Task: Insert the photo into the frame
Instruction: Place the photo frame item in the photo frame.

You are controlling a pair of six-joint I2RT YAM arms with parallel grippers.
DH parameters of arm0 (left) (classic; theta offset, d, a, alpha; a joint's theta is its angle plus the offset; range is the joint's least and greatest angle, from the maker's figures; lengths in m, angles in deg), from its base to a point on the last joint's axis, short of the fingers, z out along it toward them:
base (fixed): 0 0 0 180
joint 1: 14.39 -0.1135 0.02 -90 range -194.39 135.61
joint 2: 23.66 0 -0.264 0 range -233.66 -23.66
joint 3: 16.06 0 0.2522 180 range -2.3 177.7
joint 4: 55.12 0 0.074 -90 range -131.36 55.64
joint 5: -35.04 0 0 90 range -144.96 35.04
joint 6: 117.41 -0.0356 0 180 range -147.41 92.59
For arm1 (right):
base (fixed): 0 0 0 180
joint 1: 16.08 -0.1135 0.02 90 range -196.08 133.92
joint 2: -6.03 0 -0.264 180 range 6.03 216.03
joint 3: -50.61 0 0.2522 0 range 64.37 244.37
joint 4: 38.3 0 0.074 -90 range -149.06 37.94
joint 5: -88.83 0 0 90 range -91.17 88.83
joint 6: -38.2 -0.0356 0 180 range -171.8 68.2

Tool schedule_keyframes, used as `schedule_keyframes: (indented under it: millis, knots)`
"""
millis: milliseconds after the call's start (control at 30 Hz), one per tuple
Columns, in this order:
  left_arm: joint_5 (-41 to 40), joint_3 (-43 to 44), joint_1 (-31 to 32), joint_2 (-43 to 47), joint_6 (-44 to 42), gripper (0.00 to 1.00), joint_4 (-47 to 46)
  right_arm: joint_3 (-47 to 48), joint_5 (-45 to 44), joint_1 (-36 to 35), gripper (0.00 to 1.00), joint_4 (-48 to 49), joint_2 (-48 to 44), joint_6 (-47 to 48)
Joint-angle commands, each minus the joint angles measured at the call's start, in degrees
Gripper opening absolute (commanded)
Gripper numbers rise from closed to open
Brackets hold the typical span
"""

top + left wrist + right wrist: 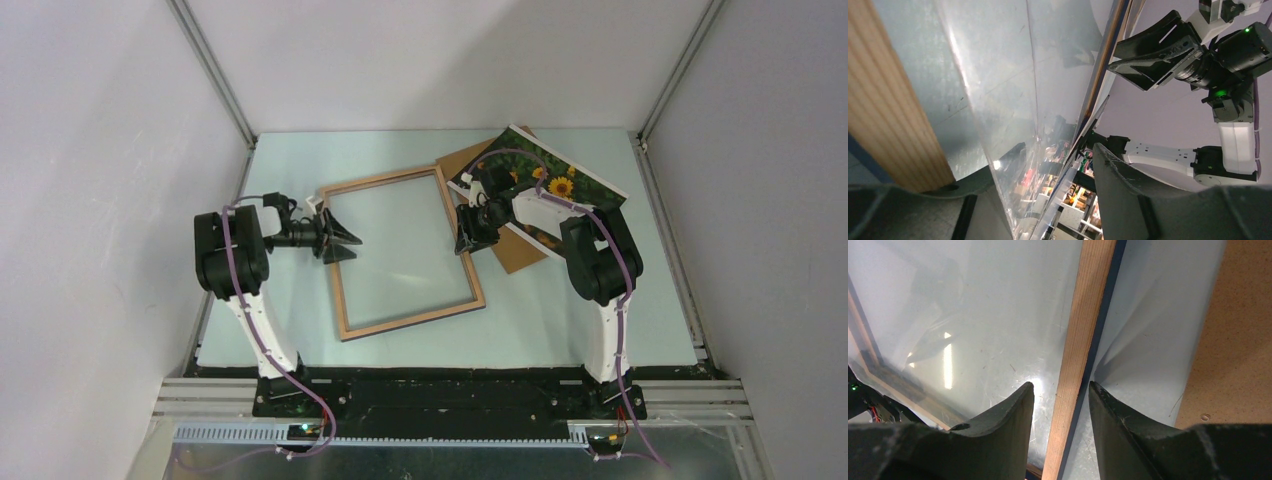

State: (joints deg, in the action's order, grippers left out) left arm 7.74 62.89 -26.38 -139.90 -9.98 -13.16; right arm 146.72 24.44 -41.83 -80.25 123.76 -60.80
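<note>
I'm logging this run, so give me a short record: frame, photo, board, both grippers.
frame: centre, wood face up, no photo in it
photo: far right, lying on the board
board: under the photo, beside the frame
left gripper: open, at the frame's left rail
right gripper: open, straddling the frame's right rail

Left arm [232,255] is folded up pretty tight over the left edge of the worktop [560,330]. The elbow is high and the forearm runs level toward the middle, so the left claw [357,248] points sideways to the right with its jaws spread in a V. Right arm [600,265] stands near the right edge and reaches in toward the centre, wrist tipped down, right claw [467,246] aimed at the worktop. Its fingers are parted too, with a clear gap showing in its own wrist view.
</note>
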Motion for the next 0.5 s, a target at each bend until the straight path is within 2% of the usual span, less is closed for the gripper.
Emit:
schedule_keyframes:
  millis: [0, 467]
  knots:
    - [-0.74, 1.3, -0.67, 3.45, -3.05, 0.56, 2.03, -0.21, 0.88, 0.12, 0.49, 0.71, -2.41, -0.11]
    - [-2.11, 1.6, -1.37, 3.98, -4.68, 0.61, 4.8, -0.49, 0.91, -0.15, 0.49, 0.91, -2.68, -0.07]
